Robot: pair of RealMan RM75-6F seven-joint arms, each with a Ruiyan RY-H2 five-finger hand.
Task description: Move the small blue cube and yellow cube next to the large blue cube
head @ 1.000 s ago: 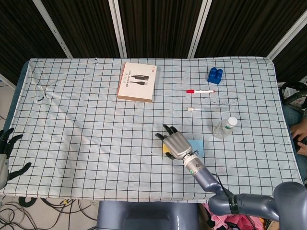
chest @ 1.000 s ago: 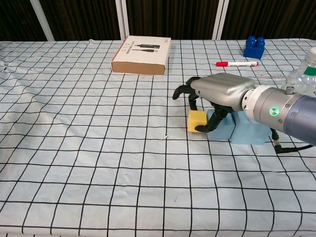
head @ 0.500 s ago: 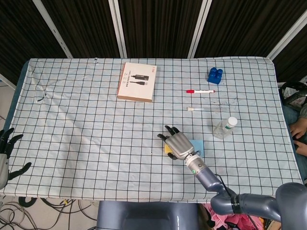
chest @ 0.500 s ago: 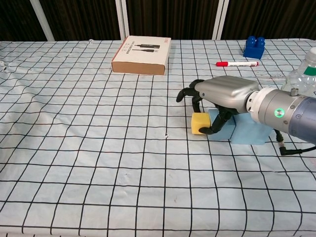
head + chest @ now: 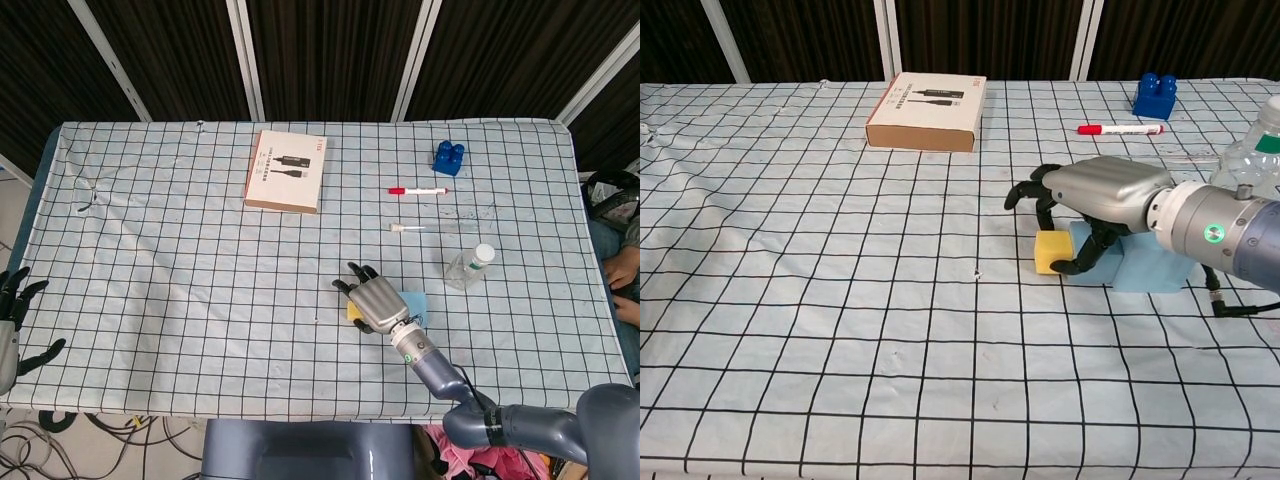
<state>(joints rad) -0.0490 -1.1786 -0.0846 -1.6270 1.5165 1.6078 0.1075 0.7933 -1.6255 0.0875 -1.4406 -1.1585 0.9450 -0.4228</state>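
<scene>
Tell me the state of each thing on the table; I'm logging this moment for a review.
yellow cube: on the cloth, gripped by the right hand, beside the large blue cube.
large blue cube: flat on the cloth, partly under the hand.
small blue cube: untouched at the far side.
red marker: lying capped.
bottle: capped.
box: closed, flat.
left hand: open, over the table's edge.

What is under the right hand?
Under the right hand sit the yellow cube, its fingers curled around it, and part of a light blue block. The hand covers the cube's top and where the two meet.
</scene>
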